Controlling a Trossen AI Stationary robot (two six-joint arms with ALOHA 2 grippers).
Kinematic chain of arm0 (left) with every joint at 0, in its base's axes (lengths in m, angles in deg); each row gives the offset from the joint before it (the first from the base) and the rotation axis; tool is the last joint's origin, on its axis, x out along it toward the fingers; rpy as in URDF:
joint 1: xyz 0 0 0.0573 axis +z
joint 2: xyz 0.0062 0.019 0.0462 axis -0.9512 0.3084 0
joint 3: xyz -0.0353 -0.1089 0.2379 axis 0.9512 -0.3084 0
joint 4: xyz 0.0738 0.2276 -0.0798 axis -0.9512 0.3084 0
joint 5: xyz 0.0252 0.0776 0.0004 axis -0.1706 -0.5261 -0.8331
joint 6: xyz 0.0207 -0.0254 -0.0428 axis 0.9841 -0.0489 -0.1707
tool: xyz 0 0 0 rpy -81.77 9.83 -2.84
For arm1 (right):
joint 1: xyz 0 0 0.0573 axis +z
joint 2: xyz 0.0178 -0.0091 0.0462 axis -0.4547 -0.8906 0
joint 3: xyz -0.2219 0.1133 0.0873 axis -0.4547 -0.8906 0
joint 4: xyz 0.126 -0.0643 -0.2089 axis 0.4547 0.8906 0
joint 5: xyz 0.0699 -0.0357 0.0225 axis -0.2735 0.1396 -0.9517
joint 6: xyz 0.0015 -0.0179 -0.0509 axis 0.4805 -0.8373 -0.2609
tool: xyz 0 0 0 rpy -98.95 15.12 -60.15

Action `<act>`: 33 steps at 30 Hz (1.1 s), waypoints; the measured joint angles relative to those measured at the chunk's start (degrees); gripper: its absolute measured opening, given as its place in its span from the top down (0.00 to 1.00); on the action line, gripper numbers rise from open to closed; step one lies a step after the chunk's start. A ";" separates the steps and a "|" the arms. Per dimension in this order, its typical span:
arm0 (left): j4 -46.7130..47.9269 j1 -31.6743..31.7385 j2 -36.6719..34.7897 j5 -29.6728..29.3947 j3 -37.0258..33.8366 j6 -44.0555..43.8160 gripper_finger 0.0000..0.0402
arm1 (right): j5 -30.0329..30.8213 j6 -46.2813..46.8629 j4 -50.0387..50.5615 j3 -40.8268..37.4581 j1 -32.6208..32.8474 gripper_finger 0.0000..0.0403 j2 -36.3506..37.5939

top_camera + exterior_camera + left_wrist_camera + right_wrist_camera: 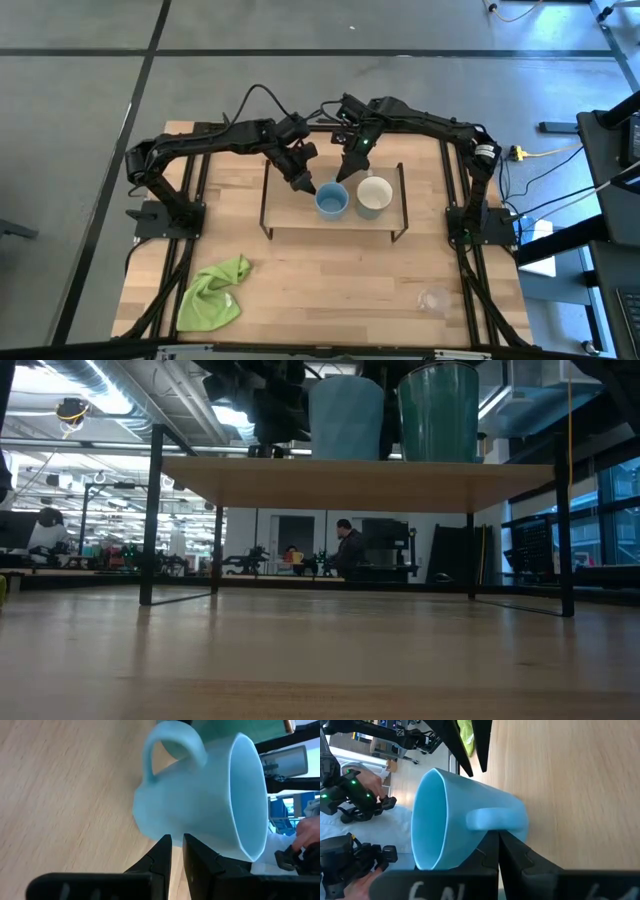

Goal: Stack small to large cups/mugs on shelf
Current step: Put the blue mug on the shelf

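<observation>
1. Now, light-blue handled ceramic mug (332, 201) standing upright on low light-wood shelf board (300, 219), close beside cream-white handled mug (374, 196).
2. Left gripper (176, 851) clenched, fingertips nearly touching, at the blue mug's wall, grasping nothing.
3. Right gripper (498, 851) likewise closed at the handle side.
4. Best nudging gently, avoiding tipping.
5. Small clear glass cup (435, 299) waiting on tabletop, well apart.

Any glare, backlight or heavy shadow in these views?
Low view: bright ceiling lights behind the shelf backlight it, leaving its underside dim. High view: even light, but the glass cup barely stands out from the table. Both wrist views: the blue mug is evenly lit, no glare.
</observation>
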 joint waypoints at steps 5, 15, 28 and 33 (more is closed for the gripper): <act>-0.73 -0.01 0.00 -0.63 0.00 -0.01 0.90 | -0.05 0.40 -0.24 0.00 -0.02 0.99 0.00; -1.91 -0.01 0.00 -2.14 0.00 -0.07 0.90 | -1.39 2.28 -2.08 0.00 -0.02 0.99 0.00; -1.80 -0.01 0.00 -2.64 0.00 -0.04 0.90 | -1.03 2.58 -1.86 0.00 -1.79 0.99 -0.02; -1.80 -0.01 0.00 -2.74 0.00 -0.02 0.90 | -1.01 2.59 -1.86 0.00 -2.01 0.99 -0.02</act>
